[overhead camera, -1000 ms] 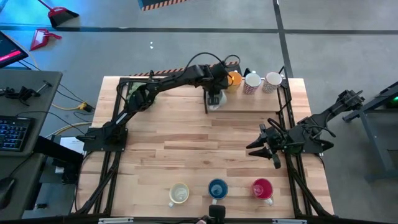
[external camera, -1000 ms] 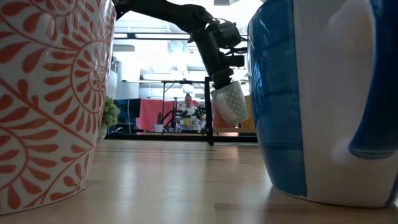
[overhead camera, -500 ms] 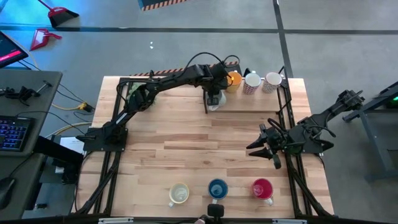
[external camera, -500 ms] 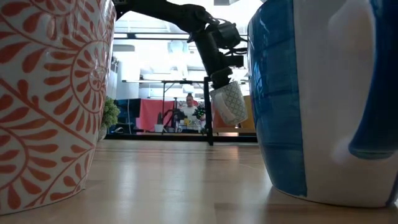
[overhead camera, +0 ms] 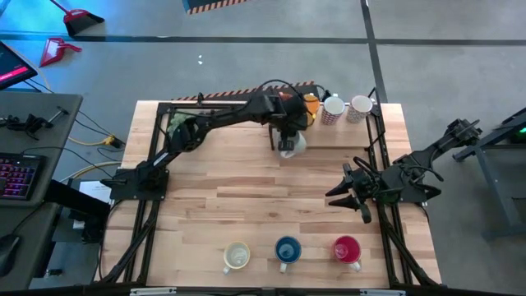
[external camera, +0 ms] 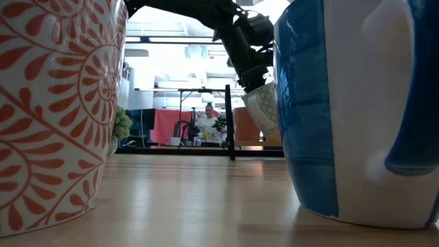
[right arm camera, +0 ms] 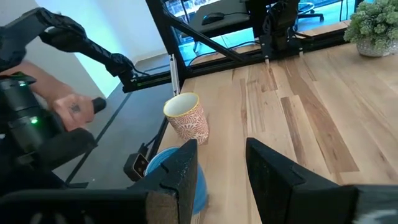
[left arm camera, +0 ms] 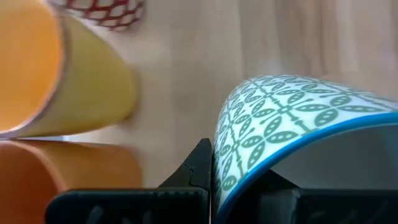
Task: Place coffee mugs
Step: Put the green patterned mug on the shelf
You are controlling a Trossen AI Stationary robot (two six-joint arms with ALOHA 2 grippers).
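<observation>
My left gripper [overhead camera: 288, 138] is out near the table's far edge, shut on a white mug with a green pattern and a blue rim [left arm camera: 292, 121]. That mug [external camera: 263, 110] is in the air, tilted. Just beyond it along the far edge stand two orange mugs [overhead camera: 308, 104], a red-and-white patterned mug [overhead camera: 333, 109] and a pale mug [overhead camera: 360, 107]. A cream mug with an orange pattern [overhead camera: 237, 256], a blue mug [overhead camera: 287, 249] and a red-pink mug [overhead camera: 347, 248] stand on their bases along the near edge. My right gripper [overhead camera: 349, 191] waits open at the table's right side. My left gripper holds the green-patterned mug by its rim [left arm camera: 227, 180], with one finger [left arm camera: 200, 167] outside the wall and the other inside the mug. The fingers come from above, pointing down. The mug hangs tilted below them, lifted clear of the table.
A small green potted plant [overhead camera: 176, 123] stands at the far left of the table. A dark upright post [external camera: 228, 122] stands close to the held mug. Bare wood [overhead camera: 246, 197] lies across the table's middle. A person's hand [right arm camera: 69, 107] shows beyond the near edge.
My left gripper, still shut on the green-patterned mug, has moved a little toward the table's near edge, carrying the mug in the air. In the low view the mug has shifted sideways and slightly up. My right arm has kept still.
</observation>
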